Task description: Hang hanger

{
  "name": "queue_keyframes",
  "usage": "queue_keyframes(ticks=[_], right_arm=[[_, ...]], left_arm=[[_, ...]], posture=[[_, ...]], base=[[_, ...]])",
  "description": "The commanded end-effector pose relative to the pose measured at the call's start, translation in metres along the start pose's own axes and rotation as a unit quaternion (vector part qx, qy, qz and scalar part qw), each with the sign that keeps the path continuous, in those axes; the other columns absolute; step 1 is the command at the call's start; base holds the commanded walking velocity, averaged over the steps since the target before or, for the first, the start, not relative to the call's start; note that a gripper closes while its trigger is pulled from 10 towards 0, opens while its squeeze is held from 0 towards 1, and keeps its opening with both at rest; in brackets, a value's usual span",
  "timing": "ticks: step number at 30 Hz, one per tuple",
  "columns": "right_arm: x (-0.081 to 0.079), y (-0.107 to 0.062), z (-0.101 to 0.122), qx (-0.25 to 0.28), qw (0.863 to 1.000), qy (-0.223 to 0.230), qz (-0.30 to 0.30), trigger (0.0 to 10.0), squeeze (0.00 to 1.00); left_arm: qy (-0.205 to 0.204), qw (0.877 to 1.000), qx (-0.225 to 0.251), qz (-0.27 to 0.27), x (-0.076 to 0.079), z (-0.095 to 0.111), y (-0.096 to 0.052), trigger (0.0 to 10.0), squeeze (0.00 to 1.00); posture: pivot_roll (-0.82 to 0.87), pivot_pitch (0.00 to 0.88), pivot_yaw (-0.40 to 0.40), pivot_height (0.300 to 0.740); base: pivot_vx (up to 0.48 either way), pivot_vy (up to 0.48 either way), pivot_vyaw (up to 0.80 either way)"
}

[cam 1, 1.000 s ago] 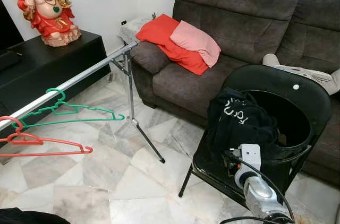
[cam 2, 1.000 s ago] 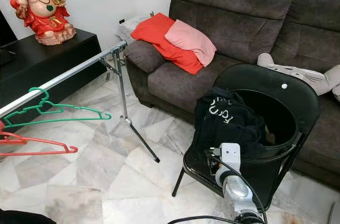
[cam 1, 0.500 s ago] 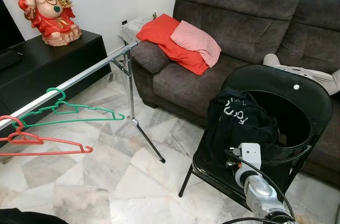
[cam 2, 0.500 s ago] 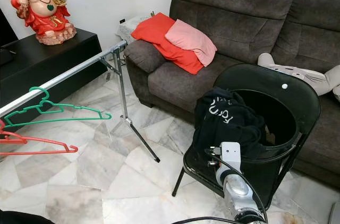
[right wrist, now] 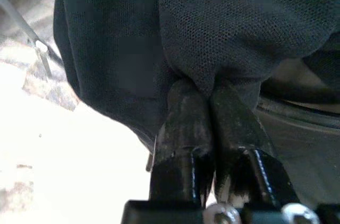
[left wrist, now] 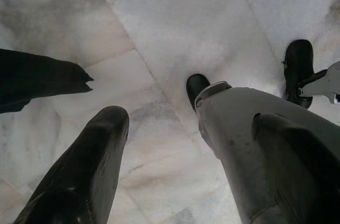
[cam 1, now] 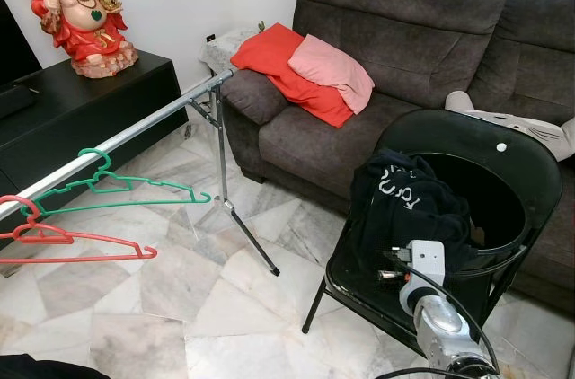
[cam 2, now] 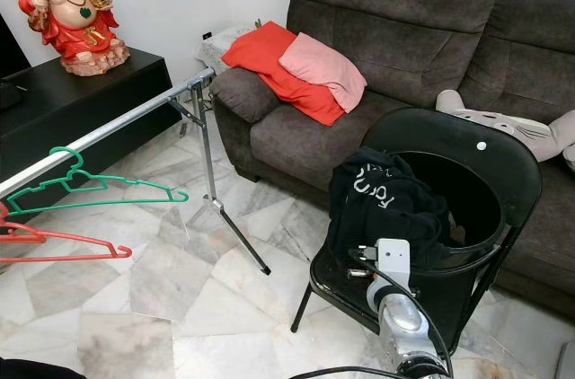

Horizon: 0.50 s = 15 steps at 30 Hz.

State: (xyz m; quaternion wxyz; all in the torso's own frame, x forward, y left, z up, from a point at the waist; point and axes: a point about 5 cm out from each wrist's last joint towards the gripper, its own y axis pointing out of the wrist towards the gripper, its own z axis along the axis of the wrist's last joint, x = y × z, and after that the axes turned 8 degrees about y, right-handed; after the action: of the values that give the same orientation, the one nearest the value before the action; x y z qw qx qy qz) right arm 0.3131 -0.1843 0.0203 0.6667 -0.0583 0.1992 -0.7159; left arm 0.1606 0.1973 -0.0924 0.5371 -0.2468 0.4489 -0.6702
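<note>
Hangers are hanging on the metal rail (cam 1: 135, 134) of a clothes stand at the left: a green hanger (cam 1: 117, 189) and, nearer the camera, a red hanger (cam 1: 63, 240), both hooked over the bar and well apart from the arms. The right claw (right wrist: 211, 108) is pinching a fold of the black garment (cam 1: 404, 208), its two black fingers (right wrist: 183, 123) pressed close together with cloth bunched between the tips. The right arm (cam 1: 436, 316) is reaching forward and up from the lower right, silver forearm angled toward the chair, wrist at the garment's lower edge. That garment is draping over the rim of a black basket (cam 1: 490, 208) sitting on a black folding chair (cam 1: 359, 285). The left claw (left wrist: 175, 144) is hanging low, pointing down at the marble floor (left wrist: 175, 17), fingers spread wide and gripping nothing. Behind the chair, a brown sofa (cam 1: 404, 29) is carrying red and pink cushions (cam 1: 305, 69).
</note>
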Motion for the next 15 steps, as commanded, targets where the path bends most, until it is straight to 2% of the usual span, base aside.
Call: queue_keyframes(ticks=[1,5,8,12,15], right_arm=[[-0.004,0.000,0.006,0.029,1.000,0.005,0.007,0.0,0.00],[-0.012,-0.003,0.013,0.073,0.997,0.006,0.031,0.0,0.00],[-0.012,-0.012,0.015,0.105,0.994,0.002,0.043,0.0,0.00],[-0.001,-0.036,0.009,0.121,0.992,-0.004,0.039,0.0,0.00],[0.002,-0.052,0.014,0.136,0.990,-0.011,0.040,0.0,0.00]], left_arm=[[0.005,1.000,-0.012,-0.005,0.003,-0.005,0.000,10.0,0.00],[0.004,1.000,-0.012,-0.006,0.005,-0.005,0.000,10.0,0.00],[0.004,1.000,-0.010,-0.007,0.005,-0.003,0.000,10.0,0.00],[0.006,1.000,-0.007,-0.010,0.006,0.000,0.001,10.0,0.00],[0.011,1.000,-0.007,-0.013,0.008,0.001,0.001,10.0,0.00]], posture=[[0.06,0.039,0.004,0.740],[0.05,0.031,-0.006,0.740],[0.05,0.025,-0.012,0.740],[0.03,0.009,-0.016,0.740],[0.02,0.000,-0.018,0.740]], base=[[0.000,0.000,0.00],[0.000,0.000,0.00],[0.000,0.000,0.00],[0.000,0.000,0.00],[0.000,0.000,0.00]])
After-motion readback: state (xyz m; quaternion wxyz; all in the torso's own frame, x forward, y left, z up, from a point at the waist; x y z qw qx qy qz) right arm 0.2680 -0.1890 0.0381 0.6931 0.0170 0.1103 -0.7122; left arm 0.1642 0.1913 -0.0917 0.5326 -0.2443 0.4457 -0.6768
